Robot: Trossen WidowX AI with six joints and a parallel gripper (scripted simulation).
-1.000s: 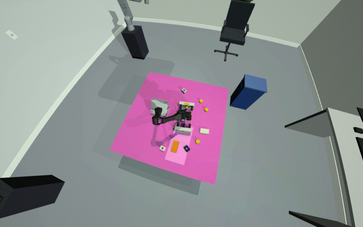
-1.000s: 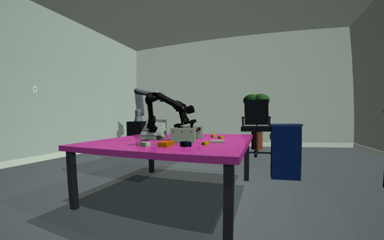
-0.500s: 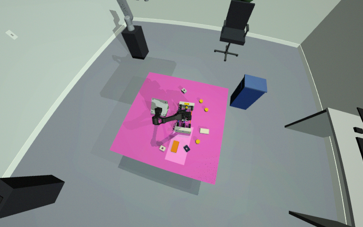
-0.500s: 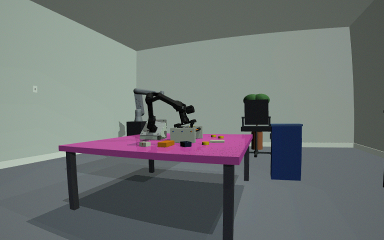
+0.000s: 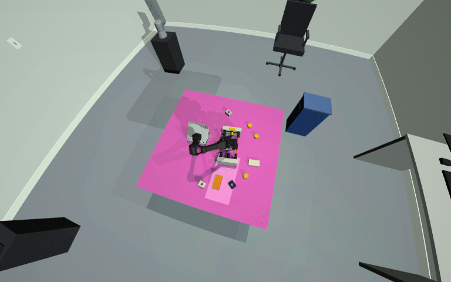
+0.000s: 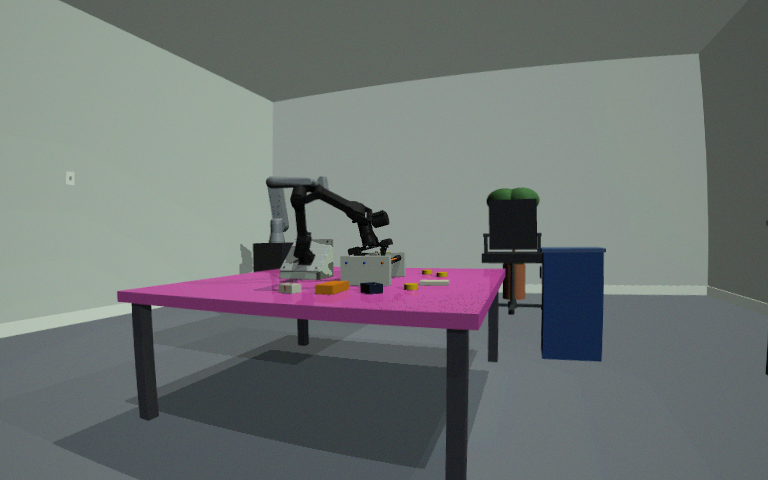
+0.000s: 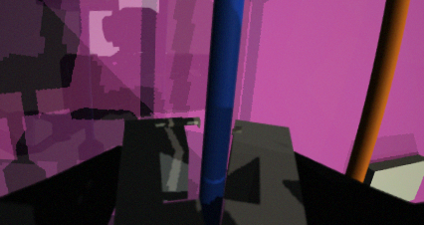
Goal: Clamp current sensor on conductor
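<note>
Claw: in the wrist view, the claw (image 5: 229,144) (image 6: 370,248) (image 7: 207,158) is clamped on something dark and two-sided, apparently the sensor (image 7: 269,160), at the bottom centre of the frame.
Sensor: its two dark halves stand either side of the blue conductor (image 7: 222,86); the latch and arrow cannot be made out.
Blue conductor: runs from the top centre down into the gap between the halves; whether it is the LOAD one cannot be read.
Orange conductor: the orange conductor (image 5: 238,140) (image 6: 397,258) (image 7: 382,86) curves down the right side of the wrist frame, well apart from the sensor.
Panels: in the top view, the near panel (image 5: 227,161) (image 6: 365,270) is below the claw and the far panel (image 5: 227,128) (image 6: 399,265), with a yellow label, above it.
Arm: the black arm (image 5: 210,147) (image 6: 337,200) reaches rightward from the grey base plate (image 5: 192,127) (image 6: 324,265), left of the panels.
Orange block: the orange block (image 5: 217,181) (image 6: 331,287) lies flat on the pink counter (image 5: 172,167) (image 6: 299,309), below the near panel in the top view.
Navy block: the navy block (image 5: 229,181) (image 6: 371,288) is just right of the orange one.
White slab: the white slab (image 5: 253,163) (image 6: 434,282) lies right of the near panel.
</note>
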